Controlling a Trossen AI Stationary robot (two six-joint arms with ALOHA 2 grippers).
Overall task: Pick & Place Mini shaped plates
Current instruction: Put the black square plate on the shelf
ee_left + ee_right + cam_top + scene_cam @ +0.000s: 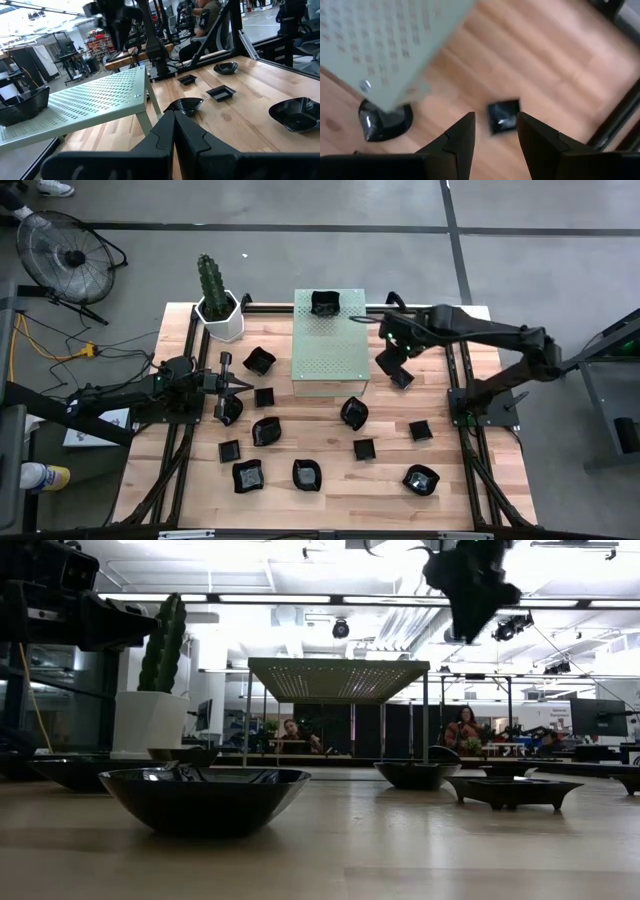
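Several glossy black mini plates lie scattered on the wooden table [330,500], resting on their bases. One of them [325,303] sits on the pale green perforated block [330,345]. My right gripper [495,131] is open and hovers above a small square plate [503,116], which lies by the block's right near corner [402,379]. It touches nothing. A round plate [382,120] lies just in front of the block's corner. My left gripper [174,122] is shut and empty at the table's left [240,385], pointing toward the block, above a plate [228,409].
A white hexagonal pot with a cactus [218,308] stands at the far left corner. The green block stands on thin legs [150,107] in the far middle. Dark frame rails [465,405] run along both table sides. People sit in the room beyond [465,728].
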